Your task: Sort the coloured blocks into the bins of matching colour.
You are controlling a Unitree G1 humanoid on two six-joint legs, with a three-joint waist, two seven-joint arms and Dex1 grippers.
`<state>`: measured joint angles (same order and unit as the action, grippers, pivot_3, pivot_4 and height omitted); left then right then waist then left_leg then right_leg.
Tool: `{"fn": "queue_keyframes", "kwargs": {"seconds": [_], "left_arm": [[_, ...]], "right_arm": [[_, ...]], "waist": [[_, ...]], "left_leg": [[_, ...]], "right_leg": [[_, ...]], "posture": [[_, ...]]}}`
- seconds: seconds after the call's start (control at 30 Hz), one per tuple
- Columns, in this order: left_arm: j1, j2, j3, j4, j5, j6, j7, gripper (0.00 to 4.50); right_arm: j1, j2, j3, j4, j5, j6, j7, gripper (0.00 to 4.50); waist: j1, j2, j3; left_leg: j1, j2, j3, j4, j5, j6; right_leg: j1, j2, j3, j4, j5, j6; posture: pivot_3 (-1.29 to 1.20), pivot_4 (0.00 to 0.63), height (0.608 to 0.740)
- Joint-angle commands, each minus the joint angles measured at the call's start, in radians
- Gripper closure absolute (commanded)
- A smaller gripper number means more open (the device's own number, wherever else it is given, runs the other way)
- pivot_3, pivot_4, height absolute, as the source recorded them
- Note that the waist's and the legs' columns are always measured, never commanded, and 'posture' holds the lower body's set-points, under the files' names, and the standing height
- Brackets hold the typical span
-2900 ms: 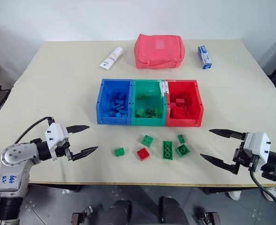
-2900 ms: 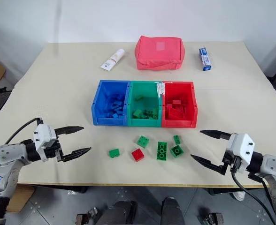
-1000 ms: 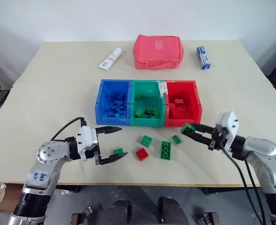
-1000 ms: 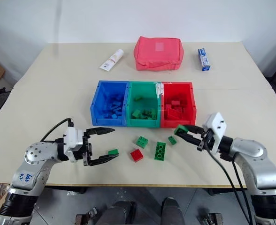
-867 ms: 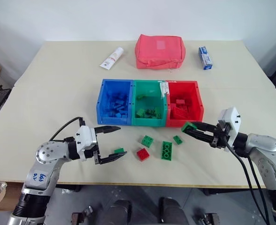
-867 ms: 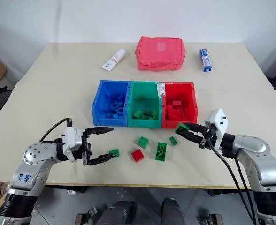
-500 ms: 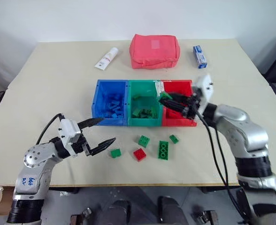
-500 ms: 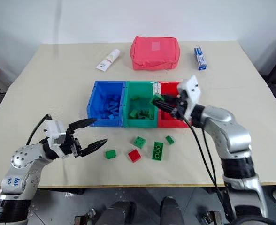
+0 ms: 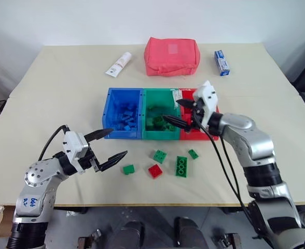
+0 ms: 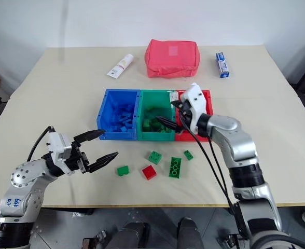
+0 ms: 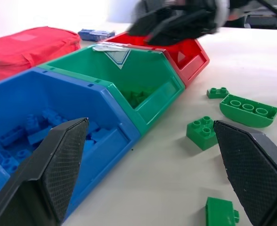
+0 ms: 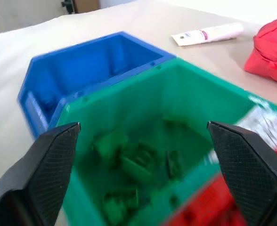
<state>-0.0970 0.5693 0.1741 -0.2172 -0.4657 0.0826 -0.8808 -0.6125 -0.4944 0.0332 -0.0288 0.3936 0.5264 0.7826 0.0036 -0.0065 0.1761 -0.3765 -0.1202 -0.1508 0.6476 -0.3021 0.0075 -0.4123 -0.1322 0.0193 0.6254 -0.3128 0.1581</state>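
Right gripper (image 9: 174,111) hovering over green bin (image 9: 160,136), fingers spread, gripping nothing. Left gripper (image 9: 111,143) hanging above surface (image 9: 54,93) near blue bin (image 9: 122,136), fingers spread. Loose blocks (image 9: 165,162) lying before bins.

The two head views look forward and down from above the near edge of the table (image 9: 49,98), taking in its whole top; the bins (image 9: 163,121) sit at frame centre and a red pouch (image 9: 171,56) at upper centre. The left wrist view sits low and close, looking across the table at the bins' front walls, with loose blocks (image 11: 202,133) at right. The right wrist view hangs close over the green bin (image 12: 185,141), looking in. All share the bins.
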Motion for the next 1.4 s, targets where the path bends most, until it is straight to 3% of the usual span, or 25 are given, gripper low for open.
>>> {"fn": "queue_keyframes", "kwargs": {"seconds": [0.03, 0.13, 0.27, 0.43, 0.97, 1.1, 1.4], "left_arm": [[-0.011, 0.022, -0.043, 0.003, 0.034, -0.046, -0.057, 0.00], [-0.006, 0.065, -0.108, 0.018, 0.075, -0.073, -0.141, 0.00], [-0.034, 0.049, -0.156, 0.055, 0.075, -0.092, -0.178, 0.00], [-0.064, 0.037, -0.181, 0.103, 0.090, -0.129, -0.202, 0.00], [-0.031, 0.046, -0.133, 0.059, 0.069, -0.122, -0.162, 0.00], [0.000, 0.049, -0.125, 0.036, 0.069, -0.118, -0.152, 0.00], [0.005, 0.037, -0.112, 0.043, 0.067, -0.123, -0.128, 0.00]], "right_arm": [[0.135, -0.102, -0.092, -0.128, 0.035, -0.086, 0.104, 0.01], [0.287, -0.183, -0.157, -0.176, 0.032, -0.138, 0.151, 0.01], [0.503, -0.261, -0.243, -0.199, 0.011, -0.217, 0.199, 0.01], [0.606, -0.286, -0.247, -0.230, 0.021, -0.177, 0.193, 0.01], [0.383, -0.120, 0.032, -0.166, -0.097, 0.000, -0.006, 0.01], [0.372, -0.114, 0.055, -0.155, -0.120, 0.001, -0.011, 0.94], [0.372, -0.154, 0.005, -0.217, -0.062, 0.012, 0.063, 3.97]], "waist": [[0.002, 0.000, 0.000], [0.002, 0.000, 0.000], [-0.003, 0.000, 0.000], [-0.006, 0.000, 0.000], [-0.004, 0.000, 0.000], [-0.002, 0.000, 0.000], [-0.002, 0.000, 0.000]], "left_leg": [[0.000, 0.000, 0.000, 0.000, 0.000, 0.000], [0.000, 0.000, 0.001, -0.001, -0.001, 0.001], [0.001, 0.001, 0.003, 0.000, -0.001, 0.001], [0.004, 0.004, 0.009, 0.000, -0.001, 0.000], [0.005, 0.006, 0.011, 0.000, -0.003, -0.001], [0.005, 0.006, 0.011, 0.000, -0.003, -0.001], [0.005, 0.006, 0.011, 0.000, -0.003, -0.001]], "right_leg": [[0.000, 0.000, 0.000, 0.000, 0.000, 0.000], [0.000, 0.000, 0.000, -0.001, 0.000, 0.000], [0.001, 0.000, 0.001, -0.001, 0.000, 0.000], [0.002, 0.001, 0.002, 0.000, 0.000, 0.000], [0.001, 0.002, 0.003, 0.000, 0.000, 0.000], [0.001, 0.002, 0.003, 0.000, 0.000, 0.000], [0.001, 0.002, 0.003, 0.000, 0.000, 0.000]], "posture": [[0.00, 0.150, 0.740], [0.00, 0.150, 0.740], [0.00, 0.150, 0.740], [0.00, 0.150, 0.740], [0.00, 0.150, 0.740], [0.00, 0.150, 0.740], [0.00, 0.150, 0.740]]}}
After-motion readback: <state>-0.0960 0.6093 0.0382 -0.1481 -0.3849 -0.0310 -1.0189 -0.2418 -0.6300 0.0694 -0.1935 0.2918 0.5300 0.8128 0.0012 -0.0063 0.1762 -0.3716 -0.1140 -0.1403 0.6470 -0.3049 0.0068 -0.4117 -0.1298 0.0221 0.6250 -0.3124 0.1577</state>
